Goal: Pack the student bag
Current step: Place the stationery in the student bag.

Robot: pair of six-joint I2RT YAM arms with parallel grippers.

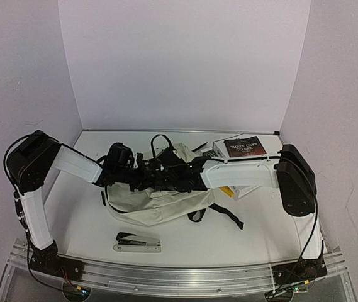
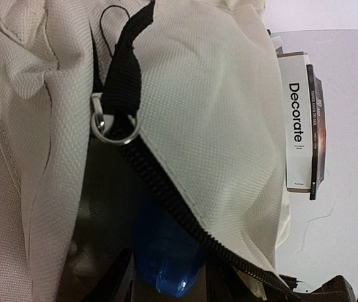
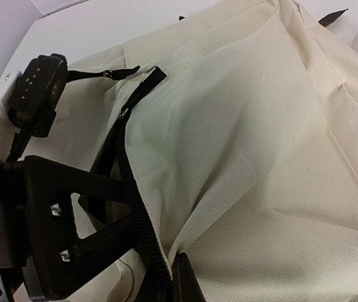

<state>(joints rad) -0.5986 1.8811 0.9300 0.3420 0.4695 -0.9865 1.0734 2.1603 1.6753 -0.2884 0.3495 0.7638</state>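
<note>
Left pincer (image 2: 166, 284) clenched on blue object (image 2: 162, 259) at open mouth of student bag (image 1: 160, 204). Right pincer (image 3: 184, 283) beside zipper (image 3: 142, 233), grip cannot tell. Stapler (image 1: 138, 241) on bench (image 1: 78, 220) nearby.

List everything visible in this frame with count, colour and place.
student bag: 1, cream with black zippers and straps, table centre
blue object: 1, blue, inside the bag's opening
stapler: 1, black and silver, near edge, before the bag
books: at least 2, white and dark, stacked right rear
yellow item: 1, yellow, beside books, partly hidden
table: 1, white, under everything
left gripper: 1, black, shut on the blue object
right gripper: 1, black, at bag's zipper edge; state unclear
</note>
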